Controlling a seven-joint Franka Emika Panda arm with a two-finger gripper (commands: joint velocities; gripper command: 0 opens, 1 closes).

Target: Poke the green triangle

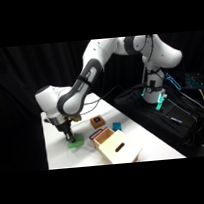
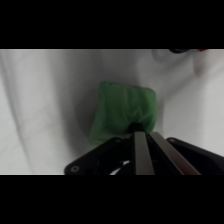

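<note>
The green triangle [image 1: 76, 141] lies on the white table near its left front edge. My gripper [image 1: 69, 137] comes straight down onto it from above. In the wrist view the green triangle [image 2: 122, 110] fills the middle, and my gripper [image 2: 138, 128] has its two fingers pressed together, their tips pinching the block's near edge. The gripper is shut with that edge held between the fingers.
A brown cube [image 1: 97, 122] with a dark top mark sits to the right of the triangle. A small teal-blue block [image 1: 117, 125] lies further right. A cream wooden box [image 1: 115, 147] with a red-edged piece stands at the front of the table [image 1: 57, 156]. Black bags and cables lie right of the table.
</note>
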